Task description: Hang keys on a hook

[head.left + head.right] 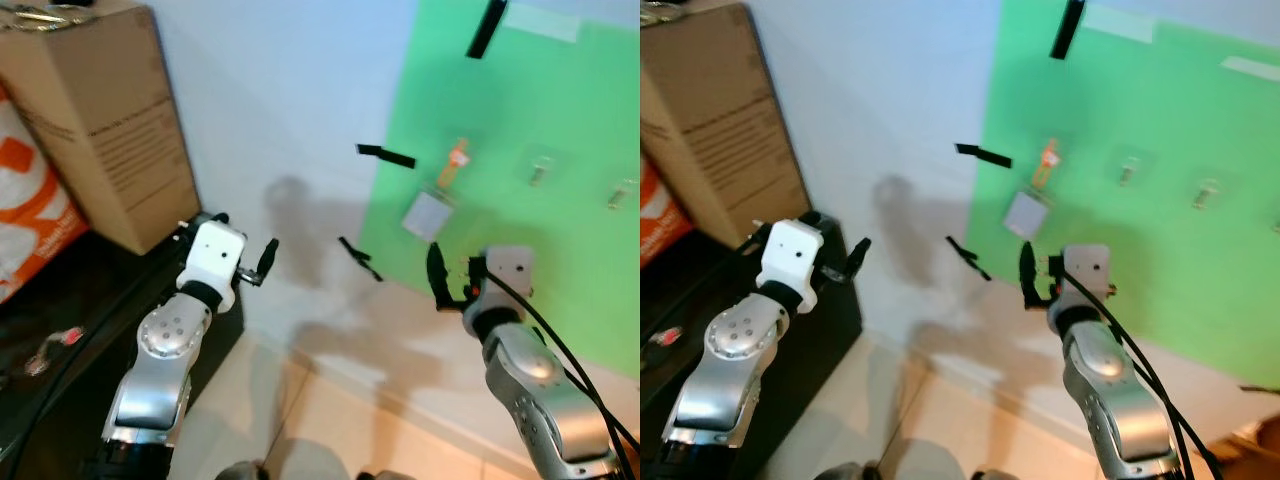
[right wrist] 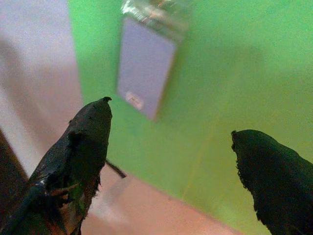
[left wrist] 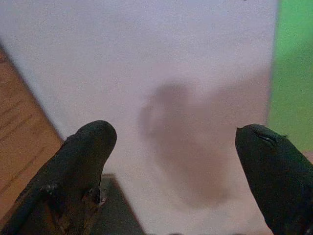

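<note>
Hanging grey card above right claw [image 2: 168, 147] (spread).

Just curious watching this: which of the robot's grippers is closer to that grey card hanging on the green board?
The right gripper is nearer, open just below the grey card. The left gripper, open too, is off to the card's left before the white wall.

White wall [image 1: 280, 90], green panel [image 1: 520, 240], cardboard box [image 1: 105, 120] on dark cabinet [image 1: 100, 300], beige floor [image 1: 330, 430].
</note>
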Tool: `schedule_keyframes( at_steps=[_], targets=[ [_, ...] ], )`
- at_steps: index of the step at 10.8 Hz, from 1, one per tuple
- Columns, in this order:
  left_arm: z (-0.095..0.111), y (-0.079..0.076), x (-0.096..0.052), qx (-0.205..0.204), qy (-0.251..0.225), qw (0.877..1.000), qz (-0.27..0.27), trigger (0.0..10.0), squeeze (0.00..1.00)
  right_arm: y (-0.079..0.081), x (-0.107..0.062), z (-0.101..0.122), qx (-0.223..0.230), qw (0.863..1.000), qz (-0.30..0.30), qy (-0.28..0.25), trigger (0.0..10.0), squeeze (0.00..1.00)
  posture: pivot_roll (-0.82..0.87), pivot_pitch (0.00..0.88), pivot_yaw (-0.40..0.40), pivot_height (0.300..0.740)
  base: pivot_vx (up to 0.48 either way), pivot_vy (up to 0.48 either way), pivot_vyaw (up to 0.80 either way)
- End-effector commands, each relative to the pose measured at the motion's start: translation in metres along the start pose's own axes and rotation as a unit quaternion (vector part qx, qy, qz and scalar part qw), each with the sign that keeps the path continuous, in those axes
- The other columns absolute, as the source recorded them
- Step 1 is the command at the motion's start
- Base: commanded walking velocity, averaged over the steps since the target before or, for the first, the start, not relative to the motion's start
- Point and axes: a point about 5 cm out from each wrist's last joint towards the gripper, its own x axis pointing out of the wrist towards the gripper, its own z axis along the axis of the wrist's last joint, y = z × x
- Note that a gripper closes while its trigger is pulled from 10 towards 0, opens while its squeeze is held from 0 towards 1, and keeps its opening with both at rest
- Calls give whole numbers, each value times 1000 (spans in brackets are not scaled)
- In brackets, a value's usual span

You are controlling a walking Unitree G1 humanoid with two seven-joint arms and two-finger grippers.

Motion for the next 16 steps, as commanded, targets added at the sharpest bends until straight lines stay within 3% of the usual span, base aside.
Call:
schedule_keyframes(
  at_steps=[1, 5, 7, 11, 13, 16],
  targets=[
    [1, 1, -2, 1, -2, 1000, 9, 10000, 0, -1, 0, 2, -1, 1000, 0, -6, 10000, 0, -80, 0, 0, 740, 0, 0, 800],
    [6, 2, -5, -1, -13, 1000, 20, 10000, 0, 1, -4, -1, 3, 999, 35, 5, 10000, 0, -67, 0, -15, 740, 0, 0, 800],
    [5, 5, -8, -14, -17, 999, 32, 10000, 0, 1, -5, 3, -19, 999, 43, -13, 10000, 0, -74, 0, -18, 740, 0, 0, 800],
    [-2, 8, -10, -25, 3, 999, 45, 10000, 0, 3, -16, 7, -18, 997, 64, -38, 10000, 0, -100, 0, 5, 740, 0, 0, 800],
    [-5, 5, -13, -41, 9, 998, 37, 10000, 0, 1, -17, 3, 25, 998, 51, -26, 10000, 0, -101, 0, -3, 740, 0, 0, 800],
    [-6, 3, -20, -48, 16, 998, 47, 10000, 0, 4, -15, 0, 26, 997, 72, -11, 10000, 0, -76, 0, -31, 740, 0, 0, 800]
  ],
)
